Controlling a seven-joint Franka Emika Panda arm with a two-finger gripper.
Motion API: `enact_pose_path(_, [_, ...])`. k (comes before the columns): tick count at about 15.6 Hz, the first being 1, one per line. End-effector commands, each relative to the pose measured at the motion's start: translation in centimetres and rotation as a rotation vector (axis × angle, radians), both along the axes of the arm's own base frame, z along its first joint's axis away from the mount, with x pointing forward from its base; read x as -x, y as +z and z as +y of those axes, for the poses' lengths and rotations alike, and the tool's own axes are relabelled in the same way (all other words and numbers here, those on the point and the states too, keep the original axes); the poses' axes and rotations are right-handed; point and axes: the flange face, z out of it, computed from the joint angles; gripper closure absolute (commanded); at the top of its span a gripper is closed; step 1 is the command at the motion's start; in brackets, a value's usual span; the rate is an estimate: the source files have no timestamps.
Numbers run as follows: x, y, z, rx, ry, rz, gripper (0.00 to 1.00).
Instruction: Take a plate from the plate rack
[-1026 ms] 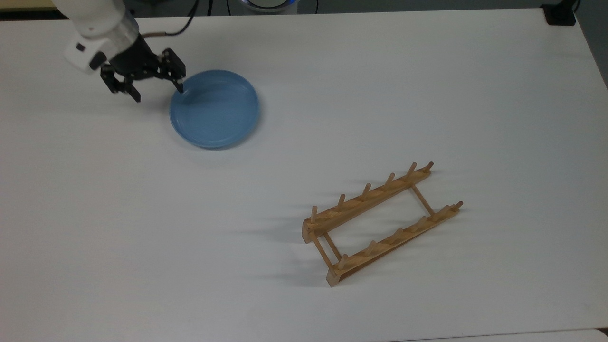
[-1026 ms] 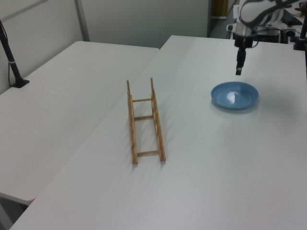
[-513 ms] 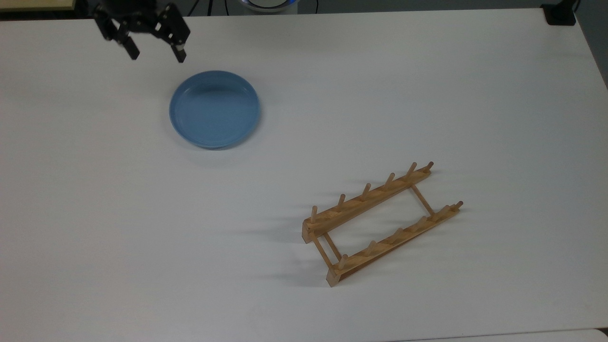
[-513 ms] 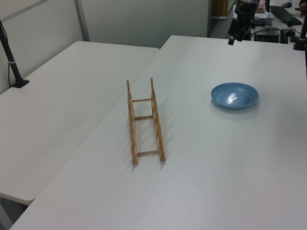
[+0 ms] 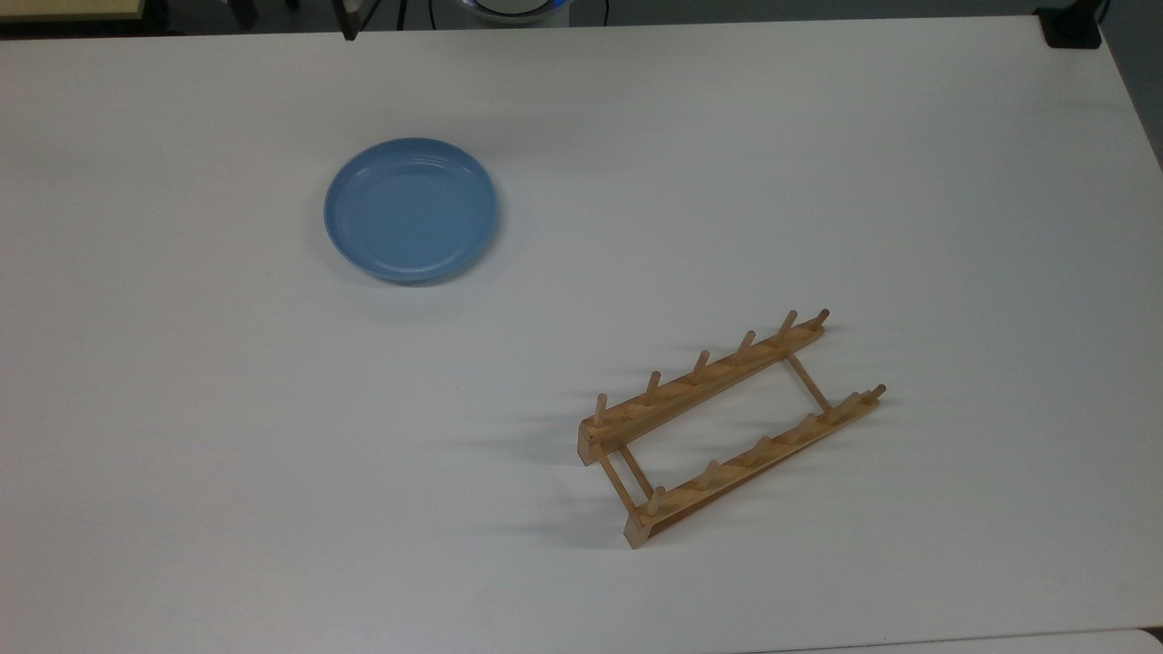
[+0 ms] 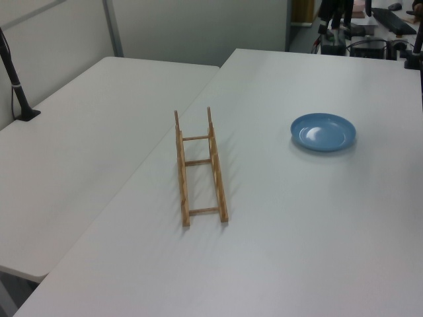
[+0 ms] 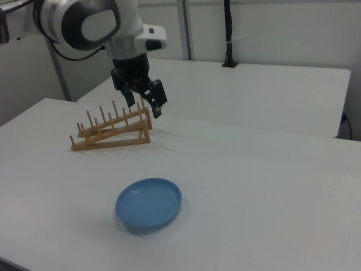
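Item one, the plate [image 5: 411, 209]: you have it lying flat and upright on the white table [image 5: 818, 182], toward the top view's upper left, with nothing touching it. In the right view the plate [image 7: 149, 204] sits nearest the camera; in the left view it [image 6: 323, 131] lies toward the far right, with a pale glare on its inner face that blurs the rings.

Item two, the rack [image 5: 727, 422]: it stands well apart from the plate, toward the top view's lower right, set at a slant. No slot holds anything. In the left view the rack [image 6: 200, 168] runs away from the camera, and its pegs merge with the rails. In the right view the rack [image 7: 110, 132] stands behind the plate, its right end partly covered by the gripper.

Item three, the gripper [image 7: 145, 101]: in the right view it hangs in the air above the table, fingers [image 7: 157, 105] pointing down and spread wide, holding nothing (the arm [image 7: 84, 22] above is cut off by the frame's upper left). In the top view you see only a dark sliver [image 5: 348, 20] at the upper edge, too little to read. In the left view dark shapes at the top right edge may be the arm, but they blend with the clutter behind.
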Motion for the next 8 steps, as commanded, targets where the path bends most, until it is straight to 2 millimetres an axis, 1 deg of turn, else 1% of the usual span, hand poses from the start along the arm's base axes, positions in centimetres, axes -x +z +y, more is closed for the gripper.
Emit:
enact_pose_path(1, [-1.2,-0.4,2.1,0.125,0.102,0.048,0.0])
enact_pose_path(3, [-1.7,-0.6,3.1,0.135,0.14,0.051,0.0])
enact_pose_path(6, [-2.3,-1.0,3.3,0.133,0.13,0.05,0.0])
enact_pose_path(8, [-2.5,-1.1,4.1,0.133,0.142,0.051,0.0])
